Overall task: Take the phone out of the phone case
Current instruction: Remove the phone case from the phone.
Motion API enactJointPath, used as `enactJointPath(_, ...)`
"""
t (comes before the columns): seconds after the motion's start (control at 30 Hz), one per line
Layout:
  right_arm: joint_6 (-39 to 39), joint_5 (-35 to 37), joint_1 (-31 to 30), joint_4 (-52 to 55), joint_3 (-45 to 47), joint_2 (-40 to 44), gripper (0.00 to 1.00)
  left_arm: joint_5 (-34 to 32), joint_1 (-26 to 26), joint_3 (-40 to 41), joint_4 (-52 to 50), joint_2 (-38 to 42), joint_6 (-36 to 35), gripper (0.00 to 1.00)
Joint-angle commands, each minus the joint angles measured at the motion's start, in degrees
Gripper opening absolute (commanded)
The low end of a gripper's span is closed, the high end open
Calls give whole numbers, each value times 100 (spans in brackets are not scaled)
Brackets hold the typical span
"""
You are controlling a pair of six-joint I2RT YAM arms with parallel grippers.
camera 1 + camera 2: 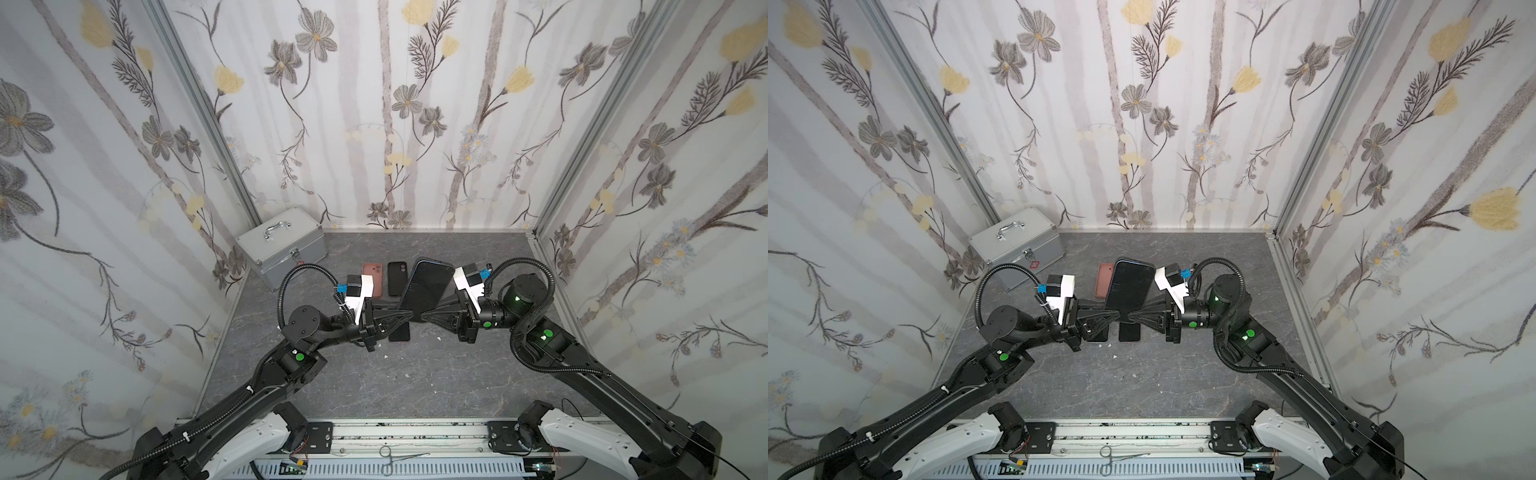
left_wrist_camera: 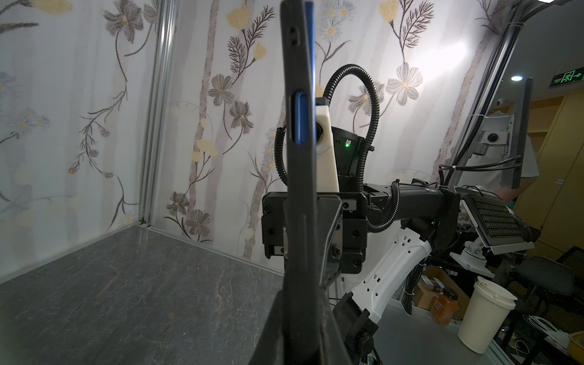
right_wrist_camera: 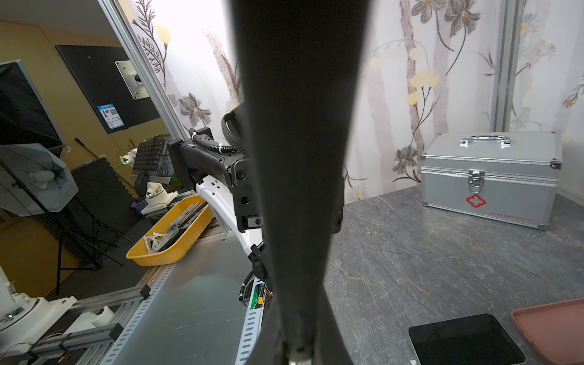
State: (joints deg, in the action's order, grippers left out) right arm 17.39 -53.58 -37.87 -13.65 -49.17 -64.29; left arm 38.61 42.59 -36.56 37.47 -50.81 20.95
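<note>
The phone (image 1: pixel 426 289), in its case (image 2: pixel 300 177), stands tilted in the air above the table (image 1: pixel 415 374), its lower end apparently pinched by the left gripper (image 1: pixel 405 318) and right gripper (image 1: pixel 428 318), so a slip of either narrow grip during peeling drops it.

The surface (image 1: pixel 415 374) looks like dark grey stone, veined pale, smooth with a dull sheen. The box (image 1: pixel 282 249) in the corner is brushed silvery metal, its handle (image 3: pixel 485 139) and latch (image 3: pixel 475 180) bright chrome. The phone (image 1: pixel 428 291) shows a glossy black glass face; its case (image 2: pixel 300 205) is matt black, rubbery-looking plastic. The pink cover (image 1: pixel 372 272) lying flat looks soft and matt. The walls (image 1: pixel 415 124) wear a fuzzy, cloth-like flowered covering between dull aluminium posts (image 1: pixel 205 112).
</note>
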Motion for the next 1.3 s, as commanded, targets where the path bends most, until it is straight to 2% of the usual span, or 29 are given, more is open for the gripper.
enactJointPath(0.0, -331, 389, 15, 8, -75, 159, 0, -323, -13, -22, 146, 96, -210, 55)
enactJointPath(0.07, -695, 743, 12, 390, -143, 267, 0, -565, -14, -29, 73, 187, -414, 72)
enactJointPath(0.1, -899, 953, 16, 583, -177, 323, 0, -679, -12, -80, -30, 227, -564, 76)
enactJointPath(0.23, -1548, 1791, 13, 1309, -312, 521, 0, -1118, -14, -604, -1075, 248, -1572, 77)
enactJointPath(0.37, -2182, 2453, 16, 2346, -703, 380, 0, -1542, -5, -1088, -1742, 231, -2542, 77)
enactJointPath(0.57, -2285, 3148, 16, 2579, -676, 427, 0, -2023, 51, -1519, -2121, 146, -3487, 74)
enactJointPath(0.87, -1994, 2930, 50, 2589, -708, 147, 0, -1846, 83, -1752, -2113, -111, -3677, 74)
enactJointPath(1.03, -1901, 2851, 42, 2219, -506, 282, 0, -1646, 92, -1827, -2087, -236, -3652, 73)
enactJointPath(1.27, -1909, 2534, -1, 2157, -462, 309, 0, -1359, 92, -1752, -1881, -346, -3520, 67)
